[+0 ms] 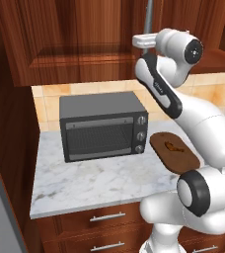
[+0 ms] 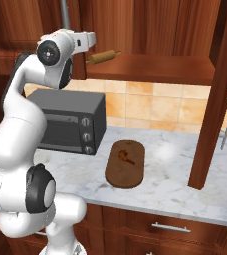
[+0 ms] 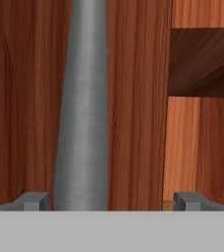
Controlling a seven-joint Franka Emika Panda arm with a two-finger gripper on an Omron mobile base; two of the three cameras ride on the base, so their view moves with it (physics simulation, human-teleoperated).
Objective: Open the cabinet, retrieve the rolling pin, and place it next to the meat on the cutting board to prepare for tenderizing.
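With fingers (image 3: pixel 35 201) spread around the cabinet's handle (image 3: pixel 83 103), the rolling pin (image 2: pixel 103 57) is easily knocked off its shelf (image 2: pixel 150 68) on reach-in.

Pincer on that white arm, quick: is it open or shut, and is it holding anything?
Pincer: open, jaws wide on either side of the silver handle of the cabinet door, not clamped on it, holding nothing.

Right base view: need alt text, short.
White arm reaches up at the left, open gripper by a silver bar handle of the cabinet, whose right door stands open. A rolling pin lies on its shelf; below, meat sits on an oval cutting board beside a toaster oven.
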